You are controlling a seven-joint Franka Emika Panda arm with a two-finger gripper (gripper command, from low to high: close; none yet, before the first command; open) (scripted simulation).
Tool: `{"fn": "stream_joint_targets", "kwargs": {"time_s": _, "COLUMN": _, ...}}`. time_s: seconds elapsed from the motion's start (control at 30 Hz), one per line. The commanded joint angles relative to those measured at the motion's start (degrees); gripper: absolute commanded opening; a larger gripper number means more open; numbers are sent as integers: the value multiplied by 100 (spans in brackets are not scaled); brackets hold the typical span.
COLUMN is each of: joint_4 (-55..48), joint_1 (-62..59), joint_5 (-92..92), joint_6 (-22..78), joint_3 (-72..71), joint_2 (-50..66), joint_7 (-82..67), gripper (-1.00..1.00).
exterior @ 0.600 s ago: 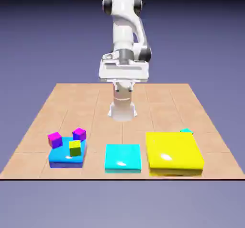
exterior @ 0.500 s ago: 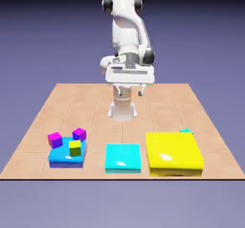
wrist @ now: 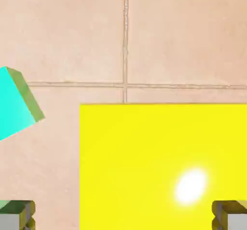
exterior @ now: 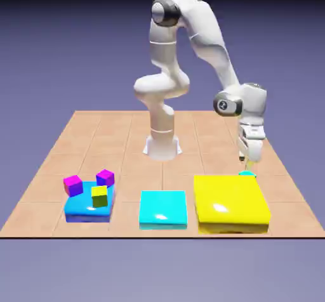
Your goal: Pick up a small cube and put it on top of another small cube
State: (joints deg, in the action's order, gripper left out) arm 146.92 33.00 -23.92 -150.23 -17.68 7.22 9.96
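Exterior view, left to right: blue slab [exterior: 88, 208] carrying magenta cube [exterior: 73, 184], purple cube [exterior: 105, 177], olive cube [exterior: 99, 196]; cyan slab [exterior: 163, 208], bare top; yellow slab [exterior: 231, 203], bare top. Small cube [exterior: 247, 173] on table just behind yellow slab. Gripper [exterior: 249, 160] just above it, fingers spread, holding nothing.

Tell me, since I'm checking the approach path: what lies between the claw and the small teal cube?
Nothing. In the hand view only bare table separates the open claw from the small teal cube; the yellow slab lies beside that stretch.
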Motion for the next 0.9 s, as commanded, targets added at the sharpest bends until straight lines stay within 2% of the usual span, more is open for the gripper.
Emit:
{"fn": "stream_joint_targets", "kwargs": {"time_s": 0.0, "joint_4": -73, "joint_1": 160, "joint_5": -125, "joint_6": 124, "joint_3": -92, "joint_2": 208, "joint_7": -169, "gripper": 0}}
{"fn": "stream_joint_targets", "kwargs": {"time_s": 0.23, "joint_4": -374, "joint_1": 789, "joint_5": -1424, "joint_6": -575, "joint_3": 649, "joint_2": 1544, "joint_7": 571, "gripper": 0}}
{"fn": "stream_joint_targets", "kwargs": {"time_s": 0.27, "joint_4": -374, "joint_1": 789, "joint_5": -1424, "joint_6": -575, "joint_3": 649, "joint_2": 1544, "joint_7": 571, "gripper": -100}}
{"fn": "stream_joint_targets", "kwargs": {"time_s": 0.5, "joint_4": -192, "joint_1": 410, "joint_5": -233, "joint_6": 336, "joint_3": -214, "joint_2": 342, "joint_7": -299, "gripper": -100}}
{"fn": "stream_joint_targets", "kwargs": {"time_s": 0.87, "joint_4": -1487, "joint_1": -1688, "joint_5": 614, "joint_6": 2174, "joint_3": 1961, "joint_2": -774, "joint_7": -2772, "gripper": -100}}
